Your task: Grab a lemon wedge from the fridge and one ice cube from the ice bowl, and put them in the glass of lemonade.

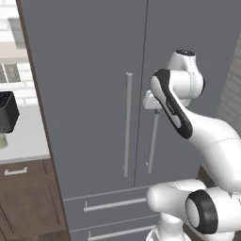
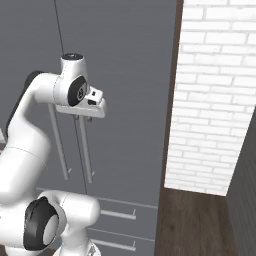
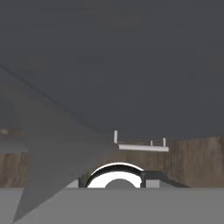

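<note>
Facing matte grey fridge (image 1: 89, 70), slim vertical handles (image 1: 127, 124); hand (image 2: 83, 119) open

My arm rises from the base, bends at a dark elbow joint and reaches forward at about mid height. The wrist is folded so the hand (image 2: 83, 118) points downward, its white flange roughly level. From the right base camera I see two short dark fingers (image 2: 90, 118) hanging below the flange, spread apart, with a gap between them. From the left base camera the forearm covers most of the hand (image 1: 149, 104).
</note>
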Available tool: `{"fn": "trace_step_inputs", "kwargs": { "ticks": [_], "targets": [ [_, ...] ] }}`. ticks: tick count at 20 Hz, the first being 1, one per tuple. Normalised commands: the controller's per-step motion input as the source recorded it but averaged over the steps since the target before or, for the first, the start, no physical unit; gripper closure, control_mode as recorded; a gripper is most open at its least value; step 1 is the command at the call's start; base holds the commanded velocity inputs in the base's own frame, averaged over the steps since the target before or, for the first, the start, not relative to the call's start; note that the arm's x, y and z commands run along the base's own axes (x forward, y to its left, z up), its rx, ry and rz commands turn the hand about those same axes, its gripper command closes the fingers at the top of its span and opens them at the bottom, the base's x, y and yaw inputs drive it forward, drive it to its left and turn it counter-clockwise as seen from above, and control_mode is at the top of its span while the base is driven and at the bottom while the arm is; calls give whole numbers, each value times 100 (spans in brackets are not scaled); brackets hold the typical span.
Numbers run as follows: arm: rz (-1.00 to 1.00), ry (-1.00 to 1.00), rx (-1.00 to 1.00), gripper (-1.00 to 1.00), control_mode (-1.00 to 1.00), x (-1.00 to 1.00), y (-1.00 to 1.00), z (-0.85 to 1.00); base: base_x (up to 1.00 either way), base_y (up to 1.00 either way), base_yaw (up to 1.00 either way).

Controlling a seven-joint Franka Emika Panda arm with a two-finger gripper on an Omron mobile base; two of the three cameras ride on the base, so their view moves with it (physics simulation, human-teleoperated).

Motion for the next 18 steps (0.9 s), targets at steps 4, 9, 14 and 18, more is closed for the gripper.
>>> {"fn": "trace_step_inputs", "kwargs": {
  "ticks": [4, 9, 14, 18],
  "targets": [
    [0, 0, 0, -100, -100, -33, -1, 0, 0, 0, 0],
    [-2, -2, 1, -100, -100, -80, 0, -11, 0, 0, 0],
    [1, -4, 0, -100, -100, -71, 9, -22, 0, 0, 0],
    [0, 2, 0, -100, -100, -25, 1, -11, 0, 0, 0]
  ]
}}
